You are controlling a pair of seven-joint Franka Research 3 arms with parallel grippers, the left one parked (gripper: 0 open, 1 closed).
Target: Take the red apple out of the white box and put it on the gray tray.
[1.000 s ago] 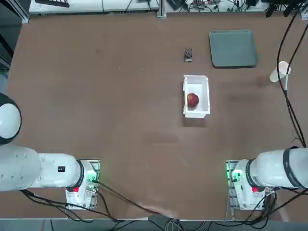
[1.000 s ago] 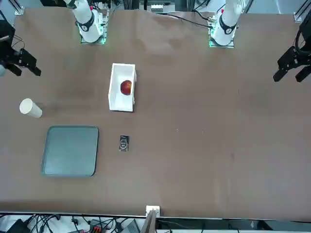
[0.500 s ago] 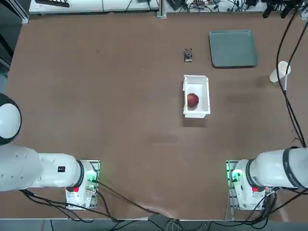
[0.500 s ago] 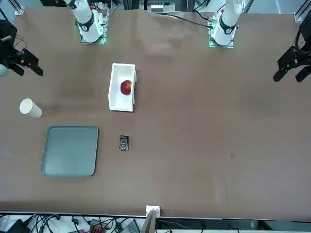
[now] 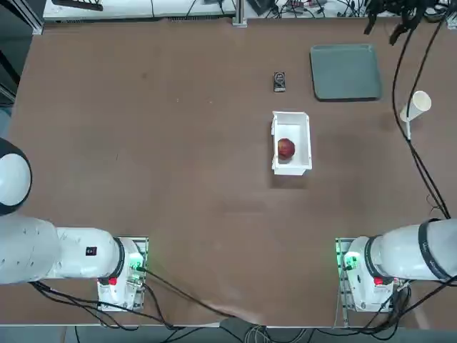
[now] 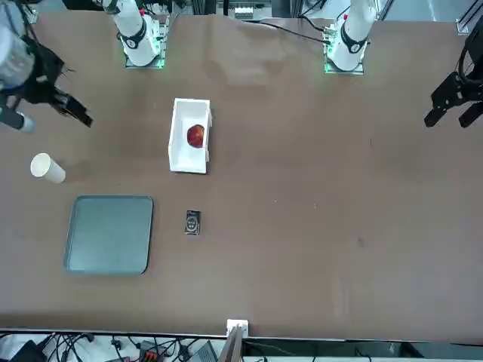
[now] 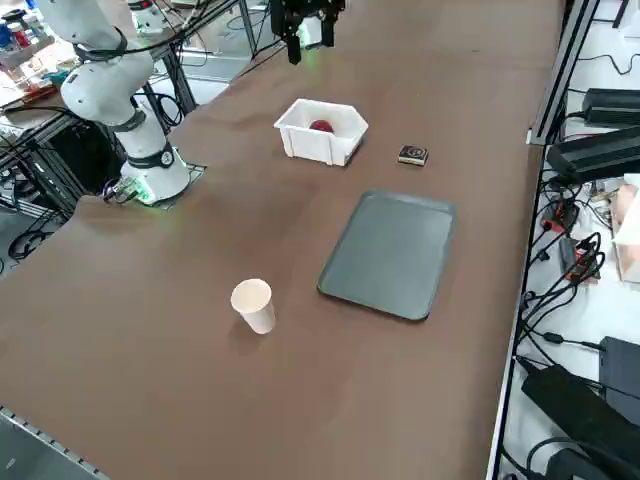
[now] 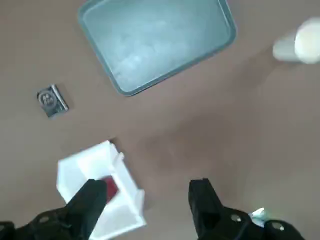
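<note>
High up over the table hangs the right gripper (image 8: 147, 200). Its two black fingers (image 8: 90, 197) are spread wide apart, and nothing is between them. It holds nothing.

The red apple (image 5: 285, 148) sits inside the white box (image 5: 306, 140). It lies near the middle of the box, a bit toward the robot's end. The box stands in the middle part of the table, in front of the right arm. It is longer than it is wide, and its long way runs from the robot toward the far edge.

The gray tray (image 5: 345, 71) lies flat farther out, near the far edge and a little to the right of the box. Nothing is on it. A small dark thing (image 5: 279, 81) lies on the table just left of the tray. A white cup (image 5: 415, 107) stands upright off to the right, well apart from the box.

In the wrist view the box peeks out by one finger, with a bit of red showing, so the apple is not under the gap between the fingers. In the top view the gripper (image 5: 389, 16) shows near the far right corner. In the front view it shows (image 6: 45, 105) well off to the side of the box. I think the gripper must slide sideways until the apple is under the gap, then go down. The right arm is the nearer one, so this is its job. The apple is small and the box walls are thin, so I think the fingers should come down inside the walls.
</note>
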